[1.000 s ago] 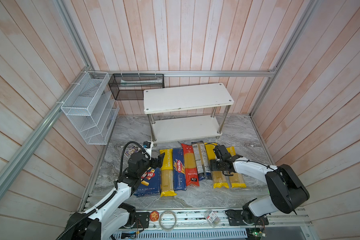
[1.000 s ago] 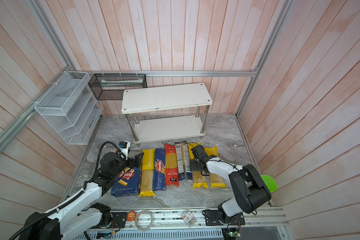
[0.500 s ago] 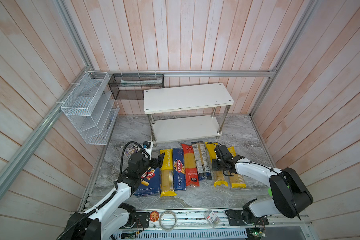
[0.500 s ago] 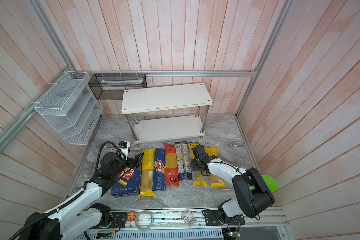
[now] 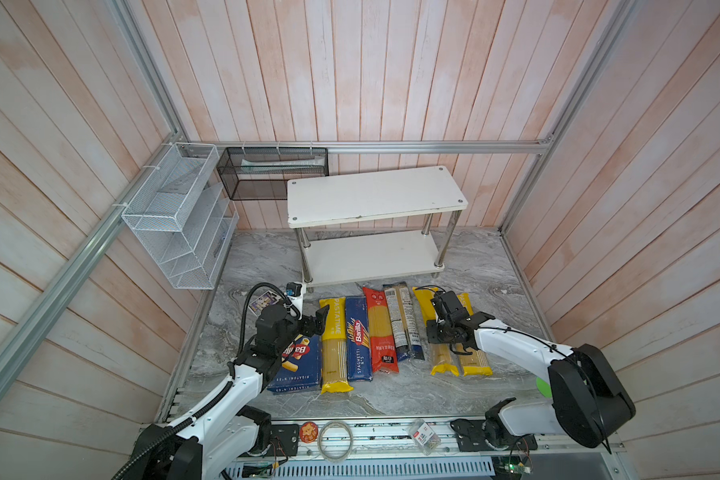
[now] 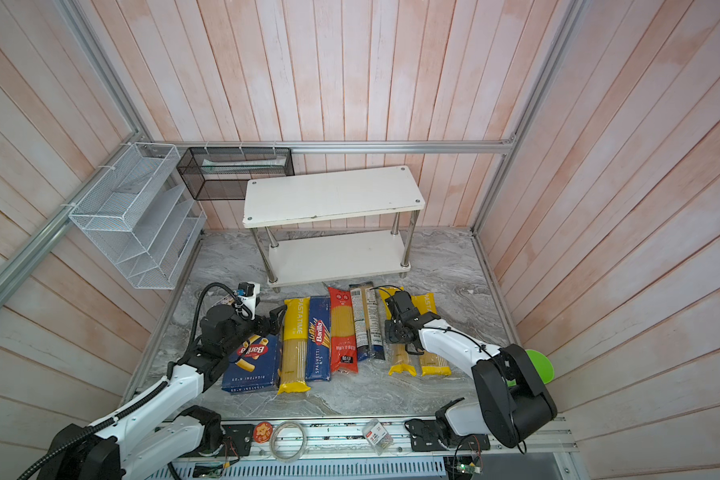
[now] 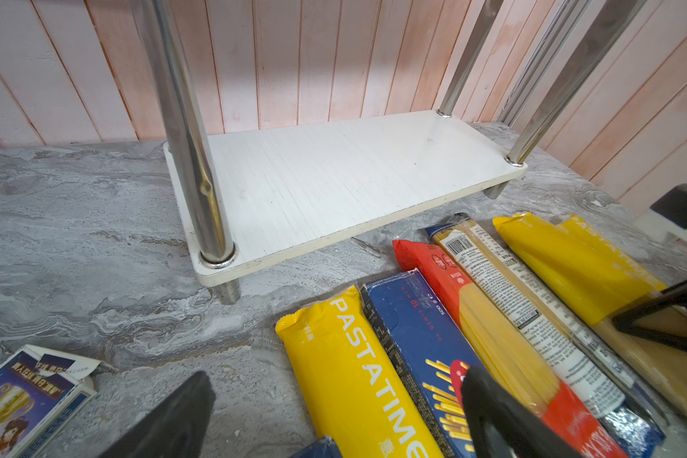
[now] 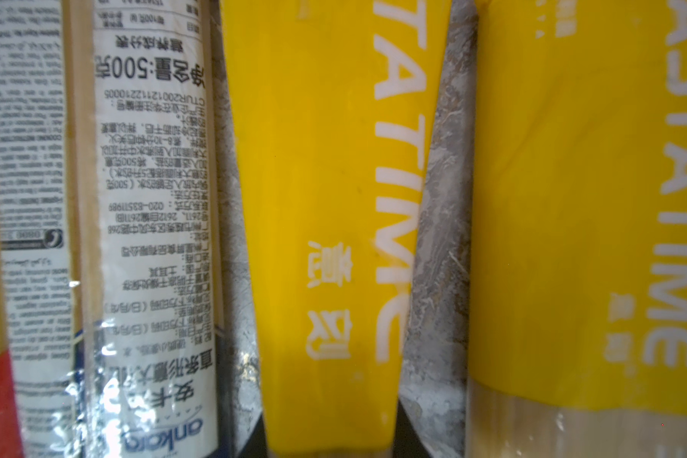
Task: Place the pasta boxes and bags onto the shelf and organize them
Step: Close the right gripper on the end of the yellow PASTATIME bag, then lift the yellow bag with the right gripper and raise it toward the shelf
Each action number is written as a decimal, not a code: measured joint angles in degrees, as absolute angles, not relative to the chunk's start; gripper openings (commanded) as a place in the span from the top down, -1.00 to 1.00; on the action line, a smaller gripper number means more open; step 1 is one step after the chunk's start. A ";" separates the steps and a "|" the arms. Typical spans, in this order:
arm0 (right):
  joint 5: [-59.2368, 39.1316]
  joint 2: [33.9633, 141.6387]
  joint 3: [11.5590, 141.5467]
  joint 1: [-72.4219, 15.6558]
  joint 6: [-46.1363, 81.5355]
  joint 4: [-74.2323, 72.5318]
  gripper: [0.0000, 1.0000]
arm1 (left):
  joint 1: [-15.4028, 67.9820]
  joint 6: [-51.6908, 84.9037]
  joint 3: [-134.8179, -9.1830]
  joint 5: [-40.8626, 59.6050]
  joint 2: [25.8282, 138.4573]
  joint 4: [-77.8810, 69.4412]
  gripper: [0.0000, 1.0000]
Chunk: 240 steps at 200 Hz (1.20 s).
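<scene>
Pinching a yellow PASTATIME bag (image 5: 441,361) partway along its length with the right fingers (image 8: 408,442), flat on the worktop (image 5: 391,395) in front of the shelf (image 5: 375,195), toward its right end. Holding nothing with the left fingers (image 7: 504,420), spread wide, low in front of the shelf's left front post, by the rigatoni box (image 5: 298,370). In front of the shelf's lower board, side by side: spaghetti box (image 5: 357,340), red bag (image 5: 377,332).

The white links (image 5: 512,338) carry black joints (image 5: 591,386), black fingers (image 7: 504,416), ribbed cable (image 5: 245,311).
</scene>
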<state>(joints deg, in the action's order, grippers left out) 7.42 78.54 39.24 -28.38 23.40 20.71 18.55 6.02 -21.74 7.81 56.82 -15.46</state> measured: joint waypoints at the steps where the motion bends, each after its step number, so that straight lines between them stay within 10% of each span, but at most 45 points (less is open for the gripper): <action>1: 7.42 78.43 39.24 -28.38 23.40 20.78 0.85 | 18.55 6.02 -21.74 7.81 56.82 -15.46 -0.99; 240: 5.69 62.57 56.18 -28.38 22.50 36.03 0.87 | 18.55 6.04 -21.74 7.05 56.77 -15.46 -0.99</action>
